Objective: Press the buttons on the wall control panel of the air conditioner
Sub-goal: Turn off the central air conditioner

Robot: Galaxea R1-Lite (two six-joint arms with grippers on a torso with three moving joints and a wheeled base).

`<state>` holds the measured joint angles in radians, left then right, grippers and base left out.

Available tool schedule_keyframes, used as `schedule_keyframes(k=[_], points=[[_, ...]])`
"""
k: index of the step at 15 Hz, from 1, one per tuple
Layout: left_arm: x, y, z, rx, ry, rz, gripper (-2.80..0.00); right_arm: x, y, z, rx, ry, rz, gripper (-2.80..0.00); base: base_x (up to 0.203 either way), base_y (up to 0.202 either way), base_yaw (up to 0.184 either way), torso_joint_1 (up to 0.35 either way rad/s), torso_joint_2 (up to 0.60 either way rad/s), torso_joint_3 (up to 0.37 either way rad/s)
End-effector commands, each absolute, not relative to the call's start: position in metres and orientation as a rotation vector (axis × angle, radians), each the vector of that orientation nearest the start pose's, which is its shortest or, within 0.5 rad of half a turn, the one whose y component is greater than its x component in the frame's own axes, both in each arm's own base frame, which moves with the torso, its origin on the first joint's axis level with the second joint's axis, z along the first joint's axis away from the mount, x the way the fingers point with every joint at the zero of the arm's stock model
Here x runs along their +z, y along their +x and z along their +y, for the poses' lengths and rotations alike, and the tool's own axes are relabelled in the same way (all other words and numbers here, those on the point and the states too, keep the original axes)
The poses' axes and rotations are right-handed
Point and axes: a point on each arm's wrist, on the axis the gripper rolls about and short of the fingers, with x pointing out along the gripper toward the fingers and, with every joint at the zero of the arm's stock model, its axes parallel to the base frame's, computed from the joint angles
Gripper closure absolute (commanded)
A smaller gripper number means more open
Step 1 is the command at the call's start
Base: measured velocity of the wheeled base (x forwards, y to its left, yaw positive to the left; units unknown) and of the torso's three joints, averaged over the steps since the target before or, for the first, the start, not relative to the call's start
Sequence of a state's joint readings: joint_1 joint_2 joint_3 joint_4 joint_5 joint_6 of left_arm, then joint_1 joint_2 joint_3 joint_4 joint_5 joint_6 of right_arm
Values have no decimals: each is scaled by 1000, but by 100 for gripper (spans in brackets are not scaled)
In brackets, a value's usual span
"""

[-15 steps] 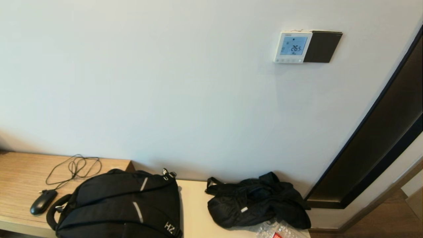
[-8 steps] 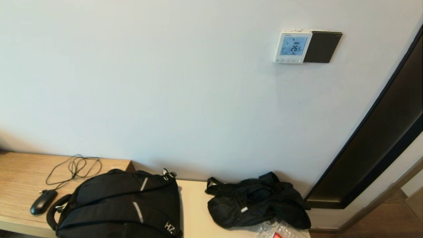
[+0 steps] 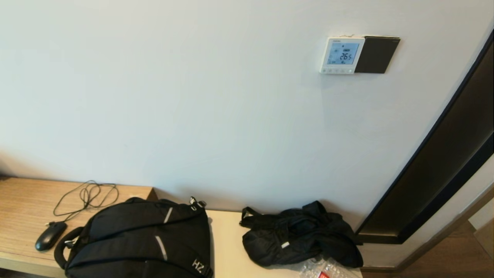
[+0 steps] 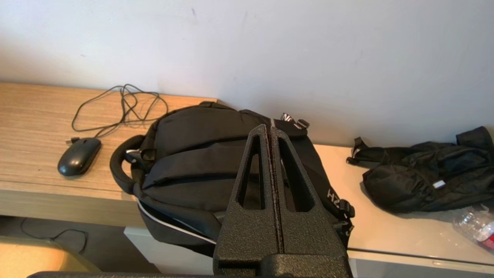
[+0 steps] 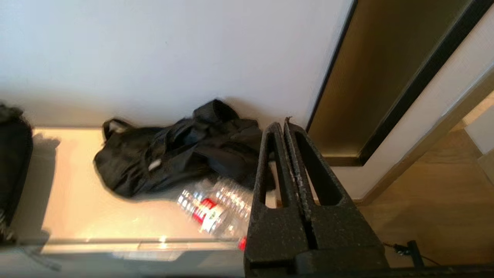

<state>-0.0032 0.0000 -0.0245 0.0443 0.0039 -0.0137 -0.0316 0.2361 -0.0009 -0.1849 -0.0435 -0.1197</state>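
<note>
The air conditioner's wall control panel [image 3: 342, 55] is a small white square on the wall at the upper right of the head view. Its pale blue screen reads 26.5. The buttons [image 3: 337, 71] are a row of tiny white dots along its bottom strip. Neither arm shows in the head view. My left gripper [image 4: 268, 129] is shut and empty, low in front of the backpack. My right gripper [image 5: 282, 125] is shut and empty, low near the desk's right end. The panel is out of both wrist views.
A dark brown plate [image 3: 376, 55] adjoins the panel's right side. On the desk [image 3: 23, 204] lie a black backpack [image 3: 142, 239], a mouse [image 3: 50, 235] with cable, a black bag [image 3: 301, 235] and a plastic bottle [image 5: 216, 210]. A dark door frame [image 3: 436, 170] stands at right.
The small icons on the panel's screen have changed; the reading stays 26.5. Nothing else has moved in the head view.
</note>
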Motion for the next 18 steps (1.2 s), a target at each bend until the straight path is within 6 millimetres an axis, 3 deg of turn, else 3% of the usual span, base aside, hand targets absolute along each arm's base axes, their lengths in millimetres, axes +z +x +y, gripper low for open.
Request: schedule_keyframes(k=[1, 6, 18], points=[[78, -25, 0, 2, -14, 18, 0, 89, -13, -1, -34, -116, 9, 0, 0, 0, 0, 0, 0, 0], [78, -25, 0, 2, -14, 18, 0, 75, -23, 0, 4, -101, 4, 0, 0, 0, 0, 0, 0, 0], [78, -25, 0, 2, -14, 18, 0, 76, -23, 0, 15, -26, -8, 0, 0, 0, 0, 0, 0, 0]])
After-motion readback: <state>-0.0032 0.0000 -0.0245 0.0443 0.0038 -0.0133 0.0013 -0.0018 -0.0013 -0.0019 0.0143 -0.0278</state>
